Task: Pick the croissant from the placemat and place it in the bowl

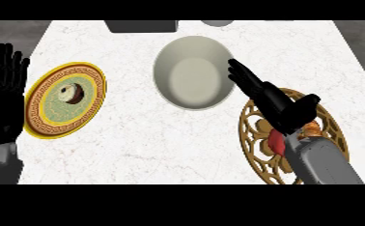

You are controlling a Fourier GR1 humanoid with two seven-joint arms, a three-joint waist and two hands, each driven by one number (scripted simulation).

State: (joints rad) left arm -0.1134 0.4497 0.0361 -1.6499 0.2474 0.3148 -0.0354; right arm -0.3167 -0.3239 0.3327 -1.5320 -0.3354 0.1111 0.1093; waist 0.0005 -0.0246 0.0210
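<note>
Reach step: my right robot hand [274,102] hangs released, fingers straight, over the lower-right placemat [253,126]; the croissant [312,130] peeks from under it. Next I should drop, close round it, then cross to the bowl [194,73].

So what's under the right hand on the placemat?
The gold placemat lies under the right hand. A brown bit of the croissant shows beside the forearm, and a red patch. The hand and forearm cover the rest.
</note>
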